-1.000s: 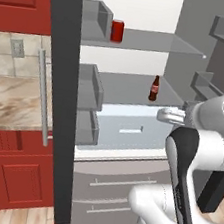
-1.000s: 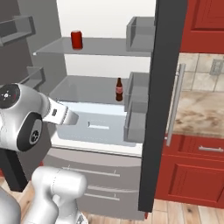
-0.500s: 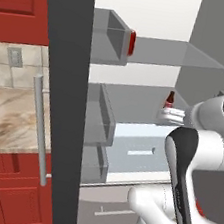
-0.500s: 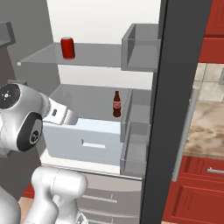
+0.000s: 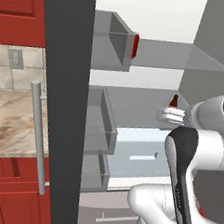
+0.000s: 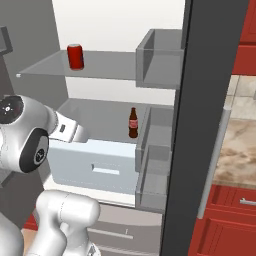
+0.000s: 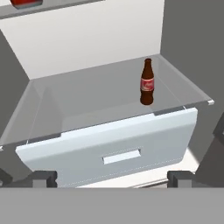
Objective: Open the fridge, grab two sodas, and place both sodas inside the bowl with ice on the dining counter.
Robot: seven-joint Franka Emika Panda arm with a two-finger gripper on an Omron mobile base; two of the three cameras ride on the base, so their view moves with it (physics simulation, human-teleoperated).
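Note:
The fridge (image 6: pixel 105 20) stands open, its white inside and grey shelves facing me. One red soda can (image 6: pixel 76 56) stands on the upper shelf; it is half hidden behind a door bin (image 5: pixel 136 45) in the left base view and cut off at the top edge (image 7: pixel 26 2) of the hand view. My gripper (image 7: pixel 112 178) is open and empty, with its fingertips (image 7: pixel 43 178) far apart, level with the middle shelf and in front of the white drawer (image 7: pixel 109 144). A second soda, a brown bottle, stands on the middle shelf; the bowl and the dining counter are out of view.
The brown glass soda bottle (image 7: pixel 147 82) stands on the middle shelf, ahead and to the right of the gripper. Open fridge doors (image 5: pixel 55 101) with grey bins (image 6: pixel 155 150) flank the opening. Red cabinets (image 5: pixel 0 199) and a marbled wall countertop (image 5: pixel 7 119) lie beyond.
The whole picture has grown and shifted: the base has driven closer to the open fridge. The hand stays in front of the middle shelf and the gripper is still open.

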